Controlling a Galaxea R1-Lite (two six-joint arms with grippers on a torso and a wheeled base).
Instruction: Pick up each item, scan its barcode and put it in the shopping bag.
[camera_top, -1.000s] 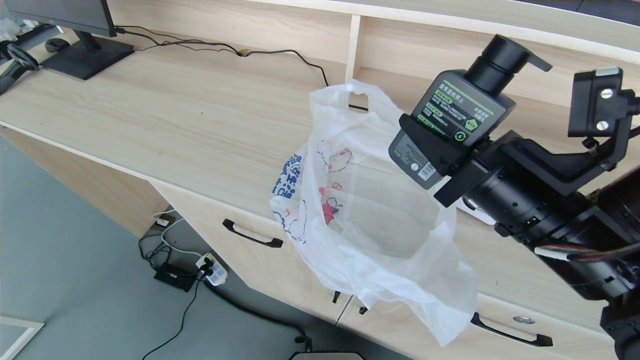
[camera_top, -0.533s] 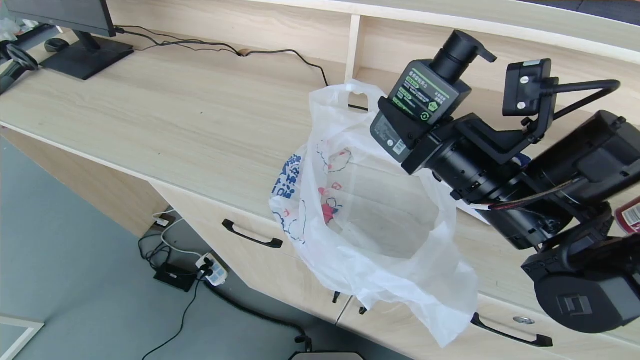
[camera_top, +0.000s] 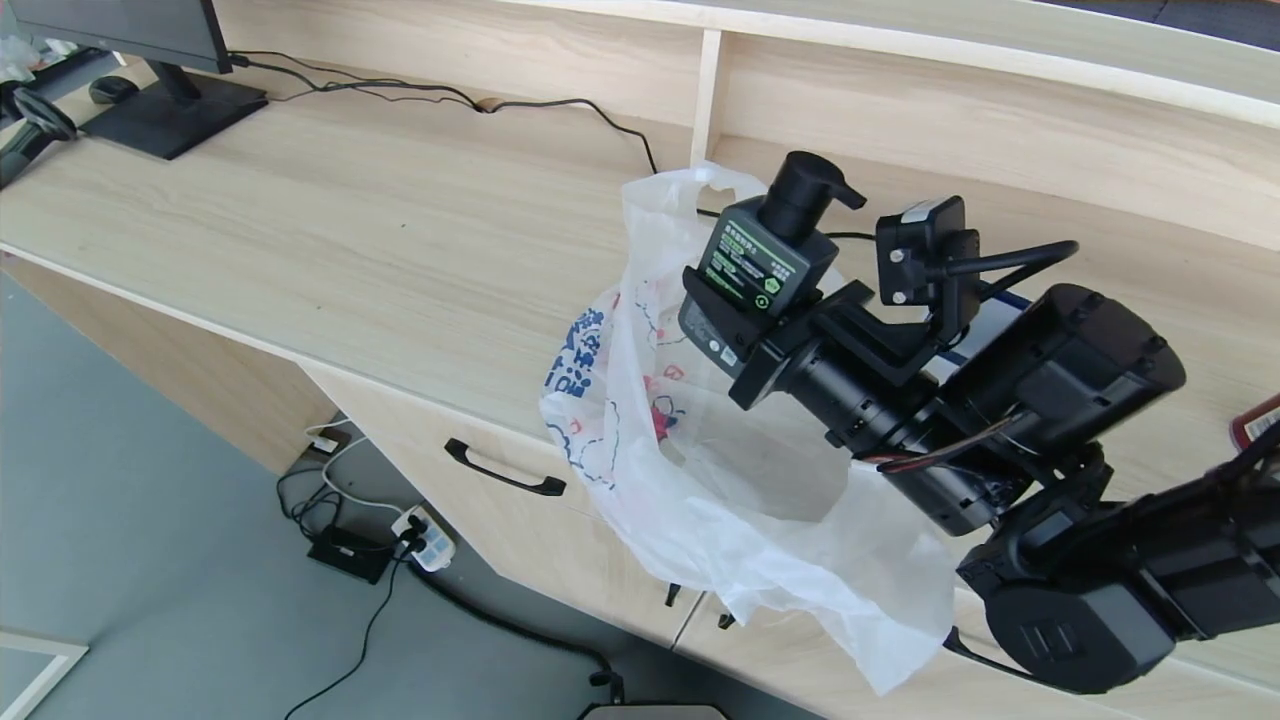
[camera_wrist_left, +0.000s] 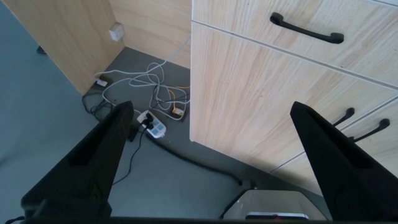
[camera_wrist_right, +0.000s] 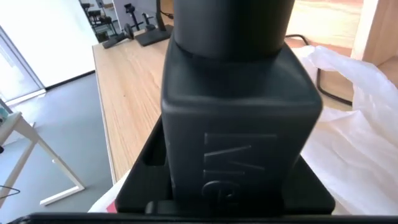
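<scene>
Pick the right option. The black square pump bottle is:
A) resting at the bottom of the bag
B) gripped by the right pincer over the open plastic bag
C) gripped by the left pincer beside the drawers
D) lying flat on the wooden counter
B: the right pincer is shut on the black square pump bottle, holding it over the mouth of the translucent white plastic shopping bag.
</scene>
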